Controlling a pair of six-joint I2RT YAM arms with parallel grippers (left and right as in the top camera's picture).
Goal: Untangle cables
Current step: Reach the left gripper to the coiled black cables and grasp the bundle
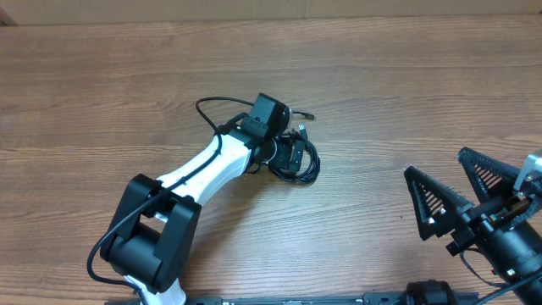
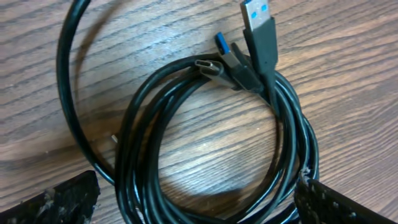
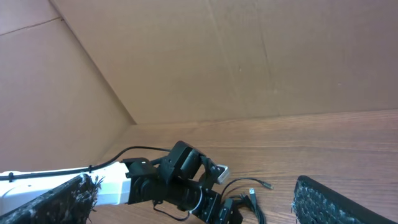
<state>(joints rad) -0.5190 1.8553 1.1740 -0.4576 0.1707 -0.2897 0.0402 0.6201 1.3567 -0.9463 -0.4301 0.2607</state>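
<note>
The cables (image 2: 186, 143) lie as a coil of thin black cord on the wooden table (image 1: 102, 76), seen close up in the left wrist view. A USB plug with a blue insert (image 2: 258, 22) and a small flat plug (image 2: 211, 67) rest on the coil's far side. My left gripper (image 2: 199, 214) is open and low over the coil, one finger (image 2: 56, 202) outside each flank. From overhead the left gripper (image 1: 292, 157) covers most of the cables (image 1: 312, 168); a loose end (image 1: 306, 113) trails beyond. My right gripper (image 1: 457, 191) stands open and empty at the right.
A thin black cord (image 1: 207, 103) loops out beside the left arm's wrist. A brown cardboard wall (image 3: 249, 56) stands along the table's far edge. The right gripper (image 3: 196, 214) faces the left arm (image 3: 180, 168) across bare wood.
</note>
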